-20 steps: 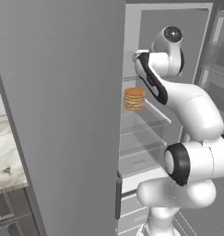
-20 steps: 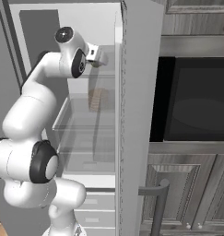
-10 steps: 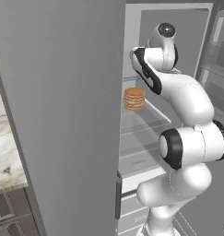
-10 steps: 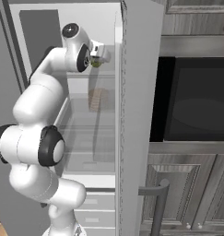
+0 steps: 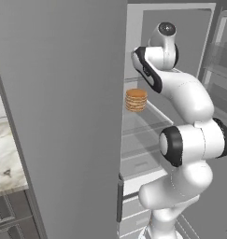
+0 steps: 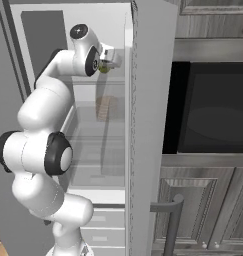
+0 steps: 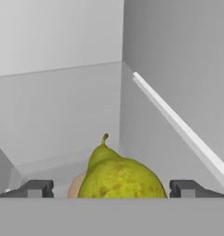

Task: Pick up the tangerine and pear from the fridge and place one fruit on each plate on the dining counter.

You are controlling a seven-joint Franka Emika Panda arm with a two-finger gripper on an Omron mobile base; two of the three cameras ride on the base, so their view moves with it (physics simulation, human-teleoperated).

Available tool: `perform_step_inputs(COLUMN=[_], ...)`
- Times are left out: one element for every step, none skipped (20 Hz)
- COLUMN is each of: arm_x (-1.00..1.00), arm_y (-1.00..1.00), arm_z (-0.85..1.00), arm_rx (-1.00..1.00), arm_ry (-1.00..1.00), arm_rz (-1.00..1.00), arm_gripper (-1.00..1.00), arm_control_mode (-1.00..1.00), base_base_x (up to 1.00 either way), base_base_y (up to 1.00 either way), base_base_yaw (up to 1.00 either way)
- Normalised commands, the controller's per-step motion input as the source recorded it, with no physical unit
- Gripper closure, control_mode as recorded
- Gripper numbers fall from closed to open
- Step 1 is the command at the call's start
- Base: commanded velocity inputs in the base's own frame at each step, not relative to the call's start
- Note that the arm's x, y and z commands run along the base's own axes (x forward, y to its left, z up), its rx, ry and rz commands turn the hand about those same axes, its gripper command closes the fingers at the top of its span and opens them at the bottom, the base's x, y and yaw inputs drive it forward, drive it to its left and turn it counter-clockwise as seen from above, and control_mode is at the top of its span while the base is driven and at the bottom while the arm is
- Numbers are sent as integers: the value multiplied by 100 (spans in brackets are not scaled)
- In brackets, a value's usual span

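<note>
The arm reaches high into the open fridge (image 5: 180,28), wrist at upper centre of the left base view. In the hand view the jaws stand released, wide apart either side of the pear (image 7: 120,177), low centre, its base cut off. An orange shape behind it is hard to identify. Since a moment ago the arm has pushed deeper.

Glass fridge shelf (image 5: 147,122) with pancake stack (image 5: 136,100); higher shelf (image 7: 62,168) under pear (image 7: 118,177).
</note>
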Motion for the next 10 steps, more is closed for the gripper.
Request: perform_step_inputs(arm_x=[0, 0, 0, 0, 0, 0, 0, 0, 0, 0], arm_y=[-4, -7, -4, 0, 0, -9, -6, -9, -5, -3], arm_z=[0, 0, 0, 0, -1, 0, 0, 0, 0, 0], arm_rx=[0, 0, 0, 0, 0, 0, 0, 0, 0, 0], arm_ry=[0, 0, 0, 0, 0, 0, 0, 0, 0, 0], arm_rz=[0, 0, 0, 0, 0, 0, 0, 0, 0, 0], arm_gripper=[-100, -100, -100, -100, 100, 100, 100, 100, 100, 100], arm_control_mode=[-100, -100, -100, -100, -100, -100, -100, -100, -100, -100], base_base_x=[0, 0, 0, 0, 0, 0, 0, 0, 0, 0], base_base_y=[0, 0, 0, 0, 0, 0, 0, 0, 0, 0], base_base_yaw=[0, 0, 0, 0, 0, 0, 0, 0, 0, 0])
